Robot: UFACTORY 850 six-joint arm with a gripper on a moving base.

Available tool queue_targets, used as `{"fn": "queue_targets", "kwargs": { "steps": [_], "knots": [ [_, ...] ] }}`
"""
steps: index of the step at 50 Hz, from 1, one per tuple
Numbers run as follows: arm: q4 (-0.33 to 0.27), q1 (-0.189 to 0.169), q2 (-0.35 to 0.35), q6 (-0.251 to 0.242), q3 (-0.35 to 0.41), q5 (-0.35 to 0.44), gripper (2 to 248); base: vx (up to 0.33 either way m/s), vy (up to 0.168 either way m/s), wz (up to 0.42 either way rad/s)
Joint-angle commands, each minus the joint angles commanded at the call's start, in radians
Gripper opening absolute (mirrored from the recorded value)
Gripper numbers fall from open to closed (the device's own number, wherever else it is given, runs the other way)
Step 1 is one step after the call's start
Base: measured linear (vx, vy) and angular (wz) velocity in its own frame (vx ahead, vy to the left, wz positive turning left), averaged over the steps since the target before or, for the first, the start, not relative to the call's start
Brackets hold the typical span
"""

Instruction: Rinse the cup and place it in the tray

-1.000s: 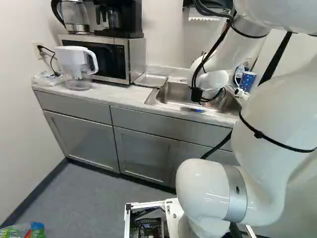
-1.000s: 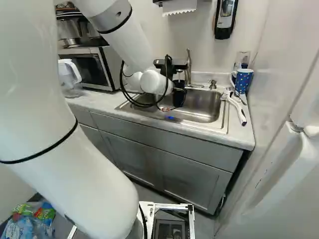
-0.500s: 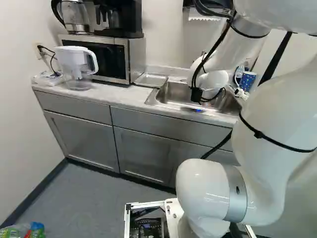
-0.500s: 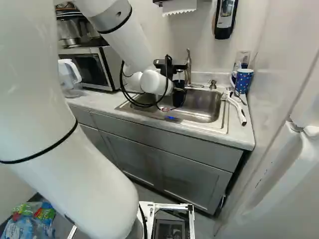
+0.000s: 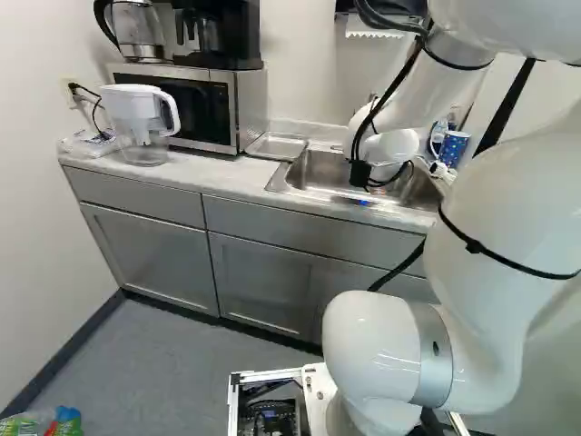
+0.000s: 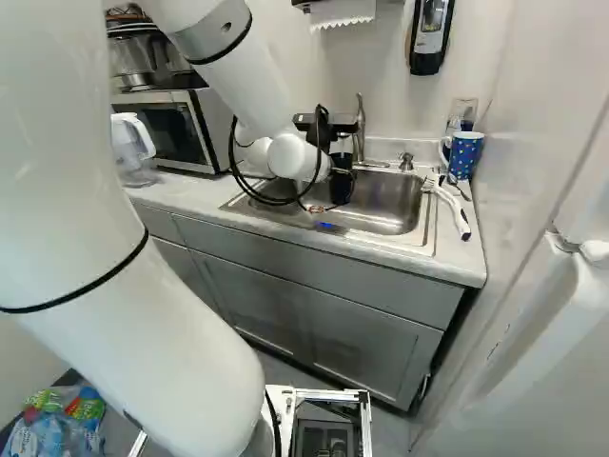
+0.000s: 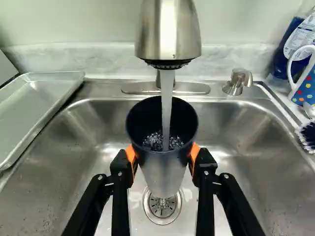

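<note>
Unmoved; one cup (image 7: 161, 169) between two fingers (image 7: 195, 154)

My fingers (image 7: 120, 172) are black, and their pads (image 7: 130, 154) have an orange colour. The cup (image 7: 165, 169) is very dark inside; its outside passes from dark to grey. The mug (image 7: 304, 88) is blue with dots of white, red and yellow, and its handle is white. The tray (image 7: 39, 105) and sink (image 7: 256, 128) are silver-grey, the tabletop (image 5: 209, 173) is pale with grey veins. My arm (image 6: 171, 333) is white with black bands.
</note>
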Motion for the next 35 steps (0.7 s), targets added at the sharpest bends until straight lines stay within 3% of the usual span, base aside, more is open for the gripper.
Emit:
{"fn": "queue_targets", "kwargs": {
  "steps": [35],
  "knots": [
    [0.0, 0.0, 0.0, 0.0, 0.0, 0.0, 122, 0.0, 0.0, 0.0]
  ]
}}
